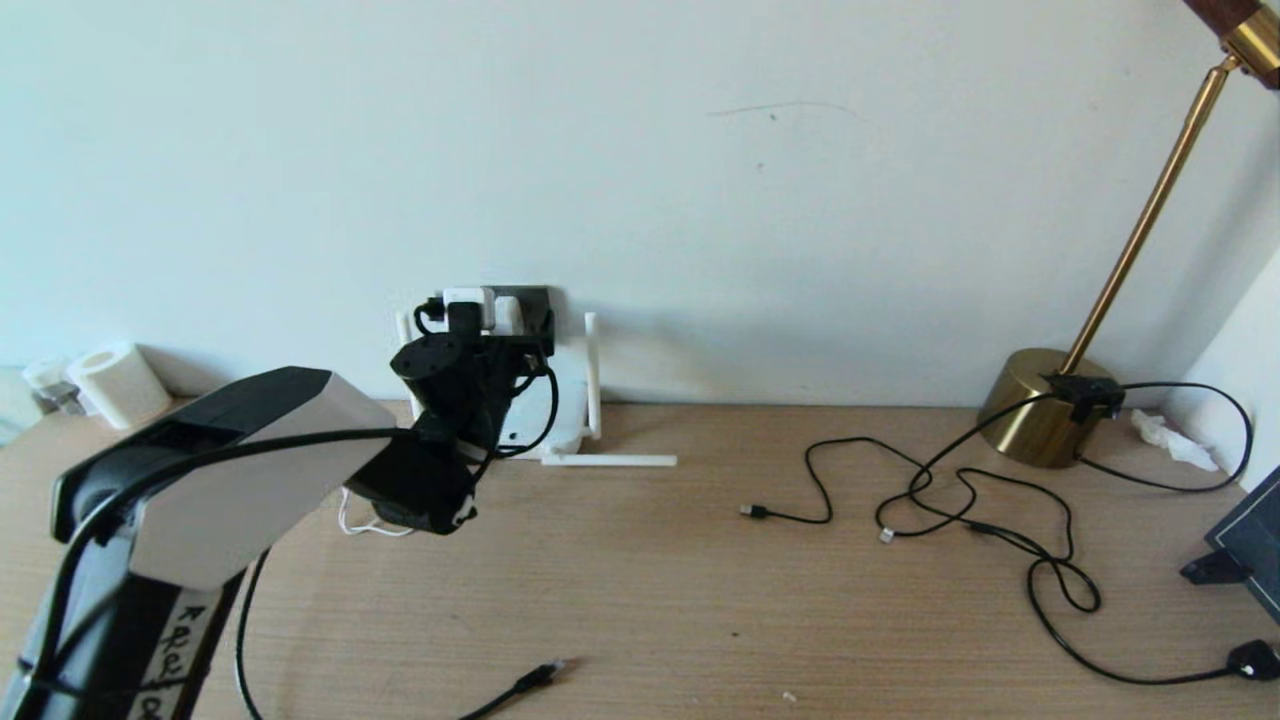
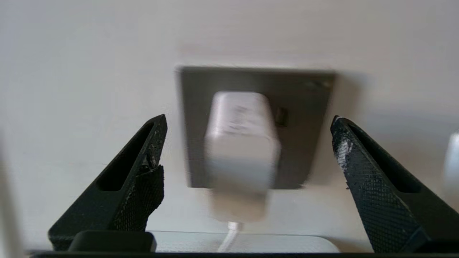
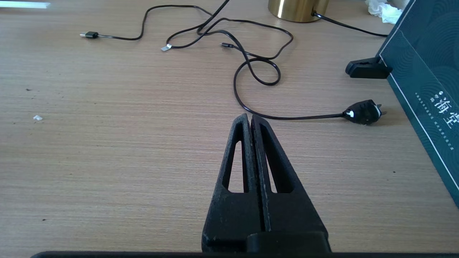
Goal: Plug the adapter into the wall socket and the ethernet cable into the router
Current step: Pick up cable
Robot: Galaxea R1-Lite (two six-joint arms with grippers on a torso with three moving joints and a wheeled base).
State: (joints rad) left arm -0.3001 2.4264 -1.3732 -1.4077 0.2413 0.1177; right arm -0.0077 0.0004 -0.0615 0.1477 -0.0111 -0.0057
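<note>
Head view: the left arm reached to the wall, its left gripper [image 1: 485,320] up against the wall socket [image 1: 525,300], where the white adapter [image 1: 468,298] showed just above the wrist. The router [image 1: 560,420] sat directly below the claw, mostly hidden by the arm, with 2 antennas [image 1: 592,375] upright and another lying flat on the wooden desk [image 1: 700,600]. The ethernet cable [image 1: 525,682] lay well behind the claw, near the desk's front edge, its plug unattached. Thin black cables [image 1: 950,500] sprawled far to the claw's right, by a brass lamp base [image 1: 1045,405]. A white paper roll [image 1: 118,385] stood off to its left.

Left wrist view: the left gripper [image 2: 247,150] was spread wide, both fingers [image 2: 143,161] clear of the adapter [image 2: 242,150], which sat against the dark grey wall socket [image 2: 304,107] dead between them, white cord [image 2: 229,238] hanging down toward the router top [image 2: 287,243].

Right wrist view: the right gripper [image 3: 251,120] hovered over bare desk [image 3: 107,161], fingers pressed together, holding nothing. A black plug [image 3: 364,112] lay just ahead of it, beside a dark teal box [image 3: 423,89].
</note>
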